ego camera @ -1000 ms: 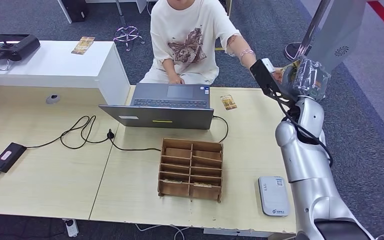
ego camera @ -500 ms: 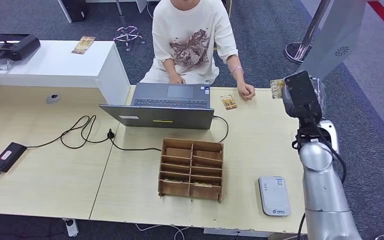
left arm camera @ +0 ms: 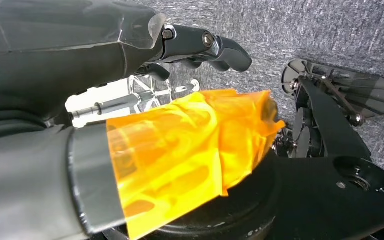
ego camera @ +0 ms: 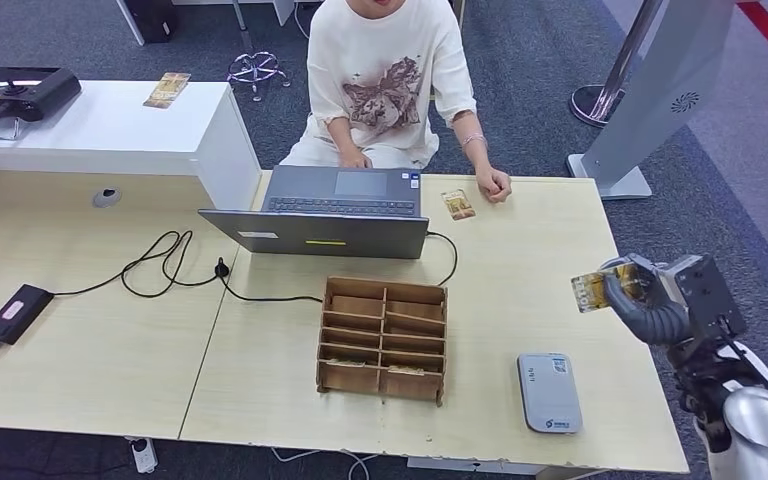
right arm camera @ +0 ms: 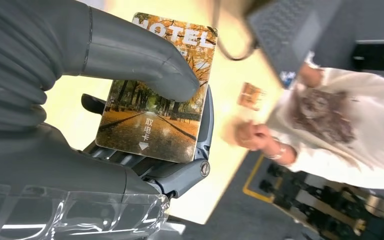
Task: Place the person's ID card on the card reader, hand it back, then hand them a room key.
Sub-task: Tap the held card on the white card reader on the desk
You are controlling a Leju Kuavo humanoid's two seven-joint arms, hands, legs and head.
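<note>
From the head camera I see my right hand [ego camera: 645, 305] raised over the right-hand edge of the wooden table [ego camera: 90, 350], with its thumb clamped down on a card [ego camera: 594, 290] that sticks out towards the middle of the table. The right wrist camera shows that card [right arm camera: 159, 90] close up: an autumn avenue picture with "HOTEL" printed along one end, pinned between the thick grey thumb and the darker fingers [right arm camera: 205, 125] beneath it. The card reader [ego camera: 549, 391], a pale grey pad, lies flat near the table's front edge, just beside the wooden slotted organiser [ego camera: 383, 338] and nearer to me than the held card. A second card [ego camera: 457, 204] lies on the far side of the table, just beside the seated person's hand [ego camera: 494, 184] and to the right of the open laptop [ego camera: 335, 208]. My left hand [left arm camera: 105, 100] hangs over grey carpet in its own wrist camera; the thumb carries an orange film wrap and the dark fingers [left arm camera: 215, 47] are stretched out apart from it, holding nothing. On the white side counter [ego camera: 100, 130] at far left sit another card [ego camera: 166, 89] and a black device [ego camera: 20, 92].
</note>
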